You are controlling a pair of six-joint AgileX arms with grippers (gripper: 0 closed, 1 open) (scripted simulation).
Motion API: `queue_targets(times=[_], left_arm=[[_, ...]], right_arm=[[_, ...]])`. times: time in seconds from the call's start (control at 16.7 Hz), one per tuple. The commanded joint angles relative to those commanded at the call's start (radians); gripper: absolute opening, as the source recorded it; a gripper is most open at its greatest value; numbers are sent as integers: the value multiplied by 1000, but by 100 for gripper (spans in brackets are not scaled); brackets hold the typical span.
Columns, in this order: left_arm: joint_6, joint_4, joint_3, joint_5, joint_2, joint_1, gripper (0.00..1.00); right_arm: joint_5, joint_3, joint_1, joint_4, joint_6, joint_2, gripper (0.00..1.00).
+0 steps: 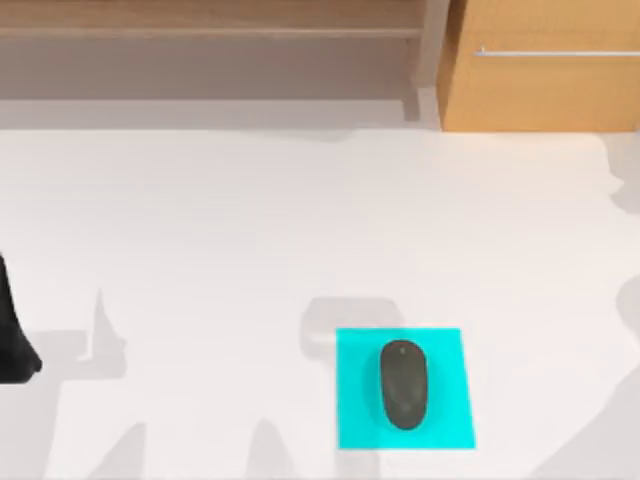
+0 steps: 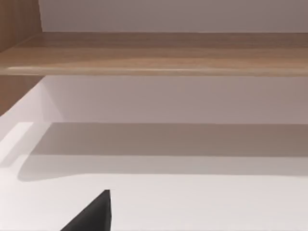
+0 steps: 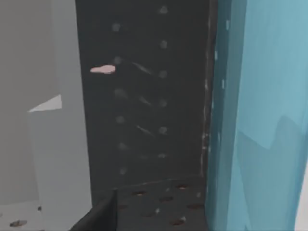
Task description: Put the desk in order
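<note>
While the mouse [image 1: 404, 384] lies lengthwise on the cyan mat [image 1: 355, 390], both sit on the counter [image 1: 250, 250] well in front of the drawer unit [image 1: 540, 90]. We judge that placement tidy already: the mouse rests inside the mat's edges, slightly toward the drawer-unit side of the mat, as a finished desk would have it. The shelf [image 1: 210, 20] runs along the back beside the drawer unit, whose silver handle [image 1: 555, 52] lies flush, so the drawer looks closed.

Our left arm [image 1: 15, 340] shows as a dark shape far from the mat, on the shelf's side of the counter, apparently parked. Its wrist view gives what the top view cannot: the shelf board [image 2: 154, 53] seen edge-on, with the bare space beneath it and a dark finger tip [image 2: 94, 214] low in the picture. From that single tip we cannot tell whether the left pincer is open or closed.

Our right wrist view looks away from the counter toward a dark panel [image 3: 144, 96] dotted with holes and a pale blue surface [image 3: 264, 115] beside it, with one dark finger tip [image 3: 103, 214]. We cannot tell the right pincer's state either. The top view alone gives the mat and mouse together. We judge the arms withdrawn so the counter stays unobstructed.
</note>
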Motion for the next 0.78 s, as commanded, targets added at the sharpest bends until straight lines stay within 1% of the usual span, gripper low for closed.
queue_targets(times=[0.24,0.78], left_arm=[[0,0,0,0,0,0,100],[0,0,0,0,0,0,100]], right_arm=[[-6,-14,-3,4,-4,-14,100],[-64,-194,-67,51,-21,-135,100]])
